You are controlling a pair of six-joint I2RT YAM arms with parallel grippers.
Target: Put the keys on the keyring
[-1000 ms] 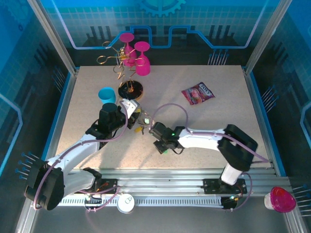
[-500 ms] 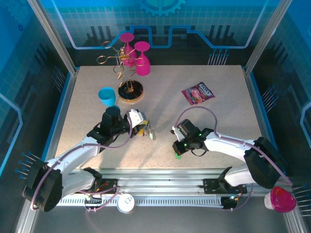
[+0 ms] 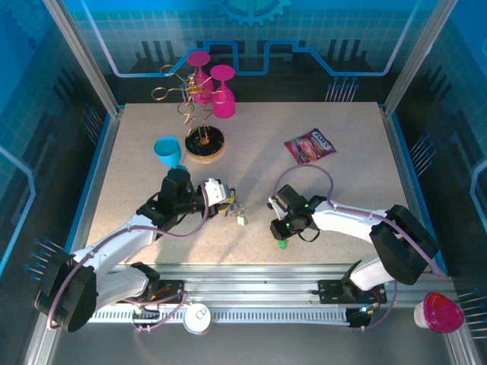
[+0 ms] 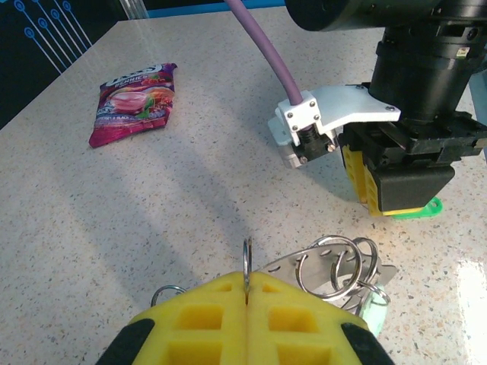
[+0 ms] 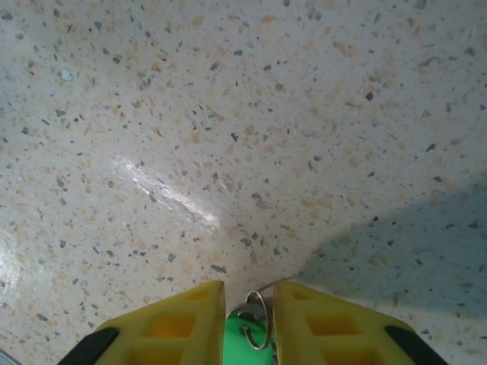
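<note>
Between the left jaws, pressed together, you see the keyring (image 4: 246, 265) pinched edge-on; keys (image 4: 338, 268) cluster just ahead. Right jaws stand slightly spread, green key (image 5: 245, 336) between them on the bench (image 5: 228, 114).

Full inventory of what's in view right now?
keys: small bunch, silver, by left hand
green key: 1, on table under right hand
keyring: 1, thin metal, pinched in left hand
cup: 1, blue, far left
goblets: 2, pink, back left
wire stand: 1, gold, black base, beside cup
snack packet: 1, red-purple, far right
table: 1, speckled beige
left hand: yellow pads, shut on keyring
right hand: yellow pads, straddling green key
</note>
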